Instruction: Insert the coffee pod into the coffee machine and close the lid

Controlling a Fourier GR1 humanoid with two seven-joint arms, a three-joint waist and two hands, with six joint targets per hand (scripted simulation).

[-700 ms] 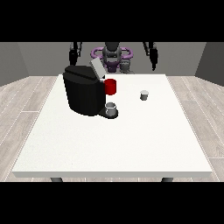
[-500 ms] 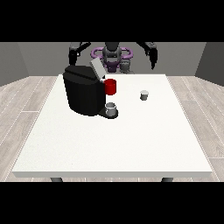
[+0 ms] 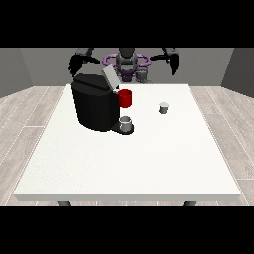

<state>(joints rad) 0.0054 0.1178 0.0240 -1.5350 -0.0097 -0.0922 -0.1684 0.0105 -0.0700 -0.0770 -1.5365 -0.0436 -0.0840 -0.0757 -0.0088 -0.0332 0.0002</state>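
A black coffee machine (image 3: 95,105) stands on the white table (image 3: 129,158) at the left, its grey lid (image 3: 109,77) raised and tilted. A red part (image 3: 125,98) shows on its front, and a grey cup (image 3: 126,123) sits on its drip base. The small grey coffee pod (image 3: 163,107) stands alone on the table, right of the machine. The hand at the view's right (image 3: 173,63) hangs in the air behind the table's far edge, well above and beyond the pod. The hand at the view's left (image 3: 76,64) is raised behind the machine. Neither hand holds anything.
The robot's torso (image 3: 127,65) with purple rings is behind the far edge. White tabletop stretches from the machine and pod to the near edge. A wooden floor surrounds the table.
Both hands have opened, and the one at the view's left has shifted a little outward from the torso. The machine, cup and pod have not moved.
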